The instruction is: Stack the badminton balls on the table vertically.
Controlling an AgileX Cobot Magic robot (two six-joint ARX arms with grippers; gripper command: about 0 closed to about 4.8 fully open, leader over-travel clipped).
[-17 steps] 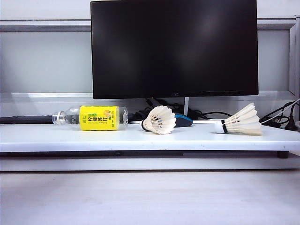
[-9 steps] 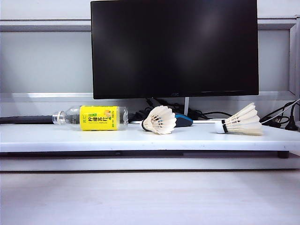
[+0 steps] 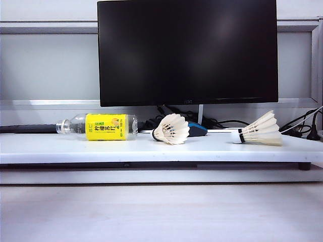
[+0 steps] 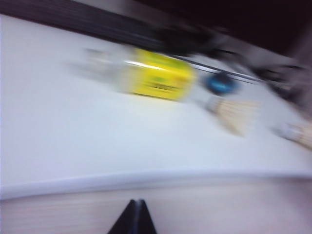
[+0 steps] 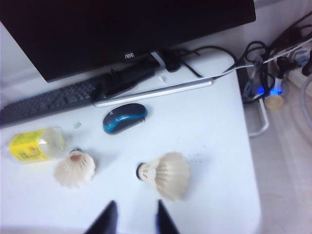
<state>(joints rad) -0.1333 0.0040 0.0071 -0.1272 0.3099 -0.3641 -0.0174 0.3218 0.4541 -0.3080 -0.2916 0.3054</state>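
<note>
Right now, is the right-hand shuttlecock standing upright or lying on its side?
Lying on its side. The right shuttlecock rests on the white table, cork tip pointing toward the other shuttlecock, feathers flaring away.

Premises: an office desk workstation. A large dark monitor (image 3: 187, 52) stands at the rear of the white surface (image 3: 151, 149), with a black keyboard (image 5: 46, 103) beneath it and a blue-and-black mouse (image 5: 124, 117) just in front. Tangled black cables (image 5: 229, 56) run behind the monitor toward a lit power strip (image 5: 270, 90) off the surface's edge. A grey partition panel (image 3: 48, 65) with metal trim backs the desk.
</note>
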